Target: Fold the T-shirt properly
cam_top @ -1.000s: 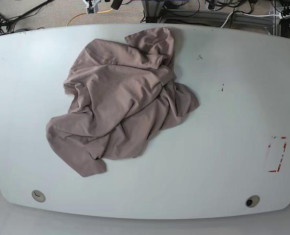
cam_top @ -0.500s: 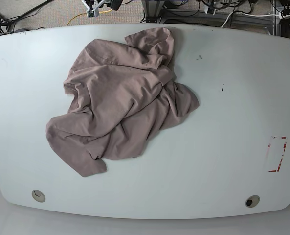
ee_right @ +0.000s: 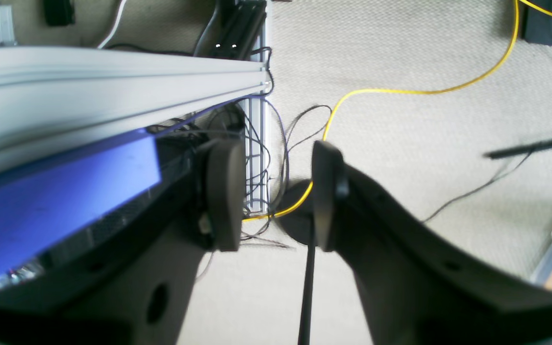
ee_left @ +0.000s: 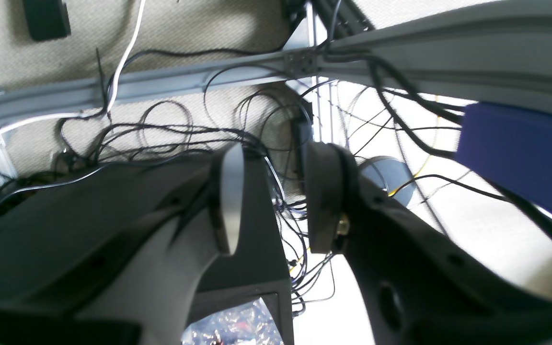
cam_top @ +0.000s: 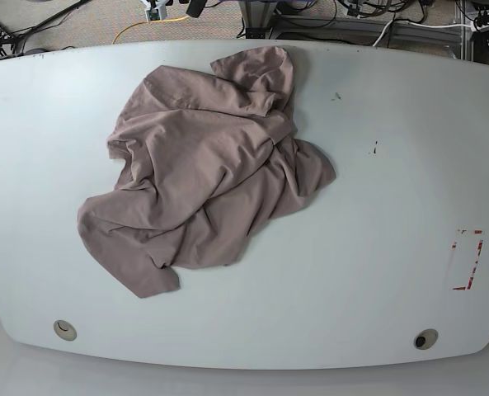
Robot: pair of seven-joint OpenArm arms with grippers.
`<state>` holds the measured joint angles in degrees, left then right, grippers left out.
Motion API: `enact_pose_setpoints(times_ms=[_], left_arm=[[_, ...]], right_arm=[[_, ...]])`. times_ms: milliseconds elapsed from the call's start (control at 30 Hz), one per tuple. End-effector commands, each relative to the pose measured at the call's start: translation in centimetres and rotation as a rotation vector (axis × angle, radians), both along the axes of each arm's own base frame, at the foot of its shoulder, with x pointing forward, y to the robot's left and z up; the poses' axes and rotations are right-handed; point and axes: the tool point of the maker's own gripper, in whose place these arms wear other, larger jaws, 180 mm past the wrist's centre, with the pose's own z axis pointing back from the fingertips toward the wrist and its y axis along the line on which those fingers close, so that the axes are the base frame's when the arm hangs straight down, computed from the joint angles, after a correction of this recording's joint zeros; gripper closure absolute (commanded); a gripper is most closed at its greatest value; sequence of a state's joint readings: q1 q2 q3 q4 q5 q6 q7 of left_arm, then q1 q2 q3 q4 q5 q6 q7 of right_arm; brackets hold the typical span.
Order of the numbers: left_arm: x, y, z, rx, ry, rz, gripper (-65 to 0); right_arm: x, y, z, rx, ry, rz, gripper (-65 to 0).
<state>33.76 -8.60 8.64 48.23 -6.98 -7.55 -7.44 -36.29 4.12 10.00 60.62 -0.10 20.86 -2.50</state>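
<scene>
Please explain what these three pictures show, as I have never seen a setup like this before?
This is a two-armed robot meant to fold clothes. The base view looks down on a pale table, where a crumpled mauve T-shirt lies in a heap, not yet folded. The other two pictures come from cameras mounted on the wrists. Each shows its own dark gripper: the left gripper and the right gripper. Both have their jaws apart and hold nothing. They hang beyond the table, over carpet and loose cables, so only their tips show at the top edge of the overhead picture.
</scene>
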Motion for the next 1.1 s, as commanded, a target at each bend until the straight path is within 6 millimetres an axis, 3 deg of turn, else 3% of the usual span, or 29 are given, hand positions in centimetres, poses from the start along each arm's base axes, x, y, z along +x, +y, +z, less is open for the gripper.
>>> enact_pose_setpoints(times_ms=[0,433,567,833,1067], left_arm=[[-0.6,1.4,0.9,0.016,-0.015,-0.018,-20.3],[-2.3,1.7,5.7,0.001,-0.078,-0.065,-20.4],[-2.7,3.9,7.9,0.05,-0.105,-0.029,-20.6],[-0.8,7.1,12.7,0.124,-0.21,0.001,-21.0],[1.6,7.6,16.5,0.147,-0.308,-0.002,-38.1]], right_arm=[[0.2,-0.4,1.5,-0.01,-0.036,0.013,-21.7],[-3.1,-0.3,7.4,-0.039,-0.044,0.081,-21.7],[-4.3,-0.2,9.3,-0.032,-0.045,0.073,-21.7],[-4.2,-2.6,13.6,-0.014,-0.102,-0.1,-21.7],[-2.9,-3.2,17.5,0.001,-0.173,-0.15,-21.7]])
